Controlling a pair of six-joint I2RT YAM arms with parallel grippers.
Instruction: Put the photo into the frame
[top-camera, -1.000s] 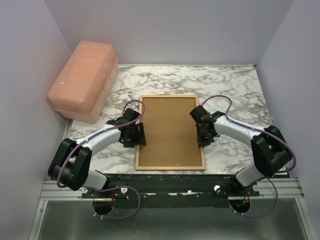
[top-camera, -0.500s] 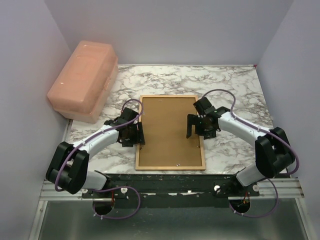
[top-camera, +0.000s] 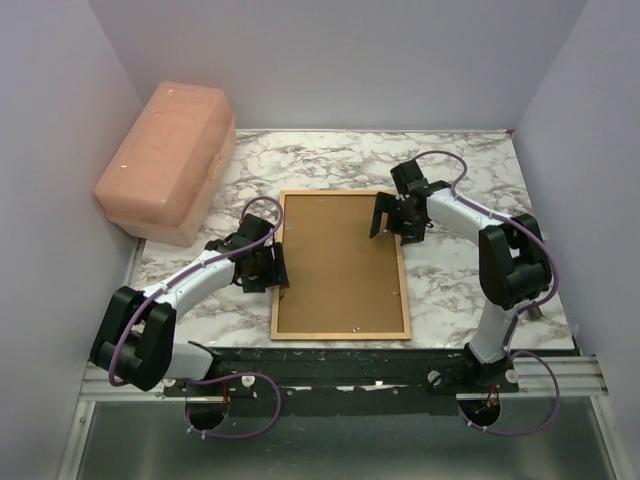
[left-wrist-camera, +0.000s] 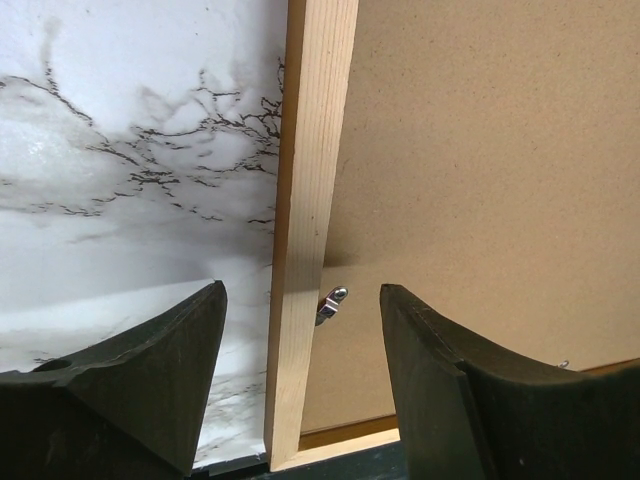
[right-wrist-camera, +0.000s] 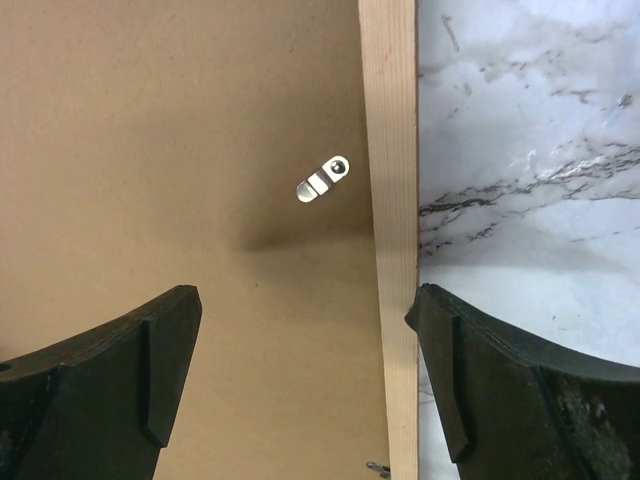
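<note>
The right jaws have just sprung wide off the frame's (top-camera: 340, 332) clip (right-wrist-camera: 322, 180), which looks unfastened; the left jaws straddle the opposite rail, half-open.

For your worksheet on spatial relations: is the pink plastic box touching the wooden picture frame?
Apart. The top view shows bare marble table between the pink box and the frame.
</note>
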